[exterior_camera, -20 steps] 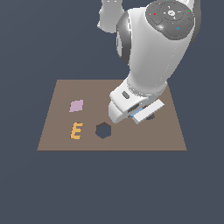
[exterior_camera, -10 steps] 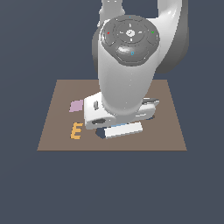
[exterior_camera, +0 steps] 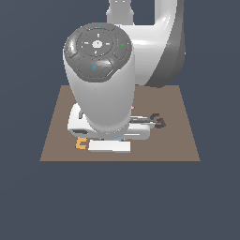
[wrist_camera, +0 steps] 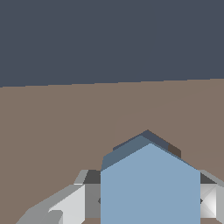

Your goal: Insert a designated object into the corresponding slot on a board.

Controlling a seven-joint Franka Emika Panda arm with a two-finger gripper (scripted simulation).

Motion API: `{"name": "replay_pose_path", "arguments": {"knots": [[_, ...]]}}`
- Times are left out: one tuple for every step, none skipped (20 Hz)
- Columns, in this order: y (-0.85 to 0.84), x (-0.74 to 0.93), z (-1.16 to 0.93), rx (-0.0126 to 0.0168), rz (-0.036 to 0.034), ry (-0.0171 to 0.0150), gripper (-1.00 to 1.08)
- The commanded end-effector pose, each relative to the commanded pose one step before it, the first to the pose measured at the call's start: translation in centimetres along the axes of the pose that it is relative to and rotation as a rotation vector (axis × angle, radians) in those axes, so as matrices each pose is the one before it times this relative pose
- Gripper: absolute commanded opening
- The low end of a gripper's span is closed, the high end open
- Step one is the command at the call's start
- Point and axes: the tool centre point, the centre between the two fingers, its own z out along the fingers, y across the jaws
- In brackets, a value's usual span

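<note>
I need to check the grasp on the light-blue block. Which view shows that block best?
The wrist view: the light-blue block fills the foreground, held between the fingers of the hand, just before a dark hole in the board. In the exterior view the arm hides the block almost entirely.

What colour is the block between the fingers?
Light blue block; the wrist view shows it best.

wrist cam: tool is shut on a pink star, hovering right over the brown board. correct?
Not quite. The piece is not a pink star: the wrist view shows the tool shut on a chunky light-blue block with an angled top. The rest holds: it hangs close over the flat brown board.
</note>
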Motion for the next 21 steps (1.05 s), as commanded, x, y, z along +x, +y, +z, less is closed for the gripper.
{"name": "replay_pose_path", "arguments": {"knots": [[0.479, 0.157, -0.038, 0.00035, 0.02783, 0.00028, -1.00], [0.110, 0.025, -0.002, -0.00001, 0.00559, -0.00004, -1.00], [0.066, 0.015, -0.001, -0.00001, 0.00335, -0.00002, -1.00], [0.021, 0.005, 0.000, 0.00000, 0.00109, -0.00001, -1.00], [-0.047, -0.049, 0.030, -0.00041, -0.00597, -0.00042, -1.00], [0.010, 0.000, 0.054, 0.00005, 0.00049, 0.00002, -1.00], [0.004, -0.001, 0.163, 0.00011, 0.00109, 0.00004, -1.00], [0.016, -0.002, 0.272, 0.00019, 0.00194, 0.00008, -1.00], [0.020, -0.003, 0.272, 0.00019, 0.00200, 0.00008, -1.00], [0.011, -0.003, 0.163, 0.00011, 0.00119, 0.00005, -1.00], [0.010, -0.001, 0.054, 0.00005, 0.00049, 0.00002, -1.00], [0.000, 0.000, 0.000, 0.00000, 0.00000, 0.00000, 1.00], [0.000, 0.000, 0.000, 0.00000, 0.00000, 0.00000, 1.00], [0.000, 0.000, 0.000, 0.00000, 0.00000, 0.00000, 1.00], [0.000, 0.000, 0.000, 0.00000, 0.00000, 0.00000, 1.00], [0.000, 0.000, 0.000, 0.00000, 0.00000, 0.00000, 1.00], [0.000, 0.000, 0.000, 0.00000, 0.00000, 0.00000, 1.00], [0.000, 0.000, 0.000, 0.00000, 0.00000, 0.00000, 1.00], [0.000, 0.000, 0.000, 0.00000, 0.00000, 0.00000, 1.00], [0.000, 0.000, 0.000, 0.00000, 0.00000, 0.00000, 1.00], [0.000, 0.000, 0.000, 0.00000, 0.00000, 0.00000, 1.00]]}}
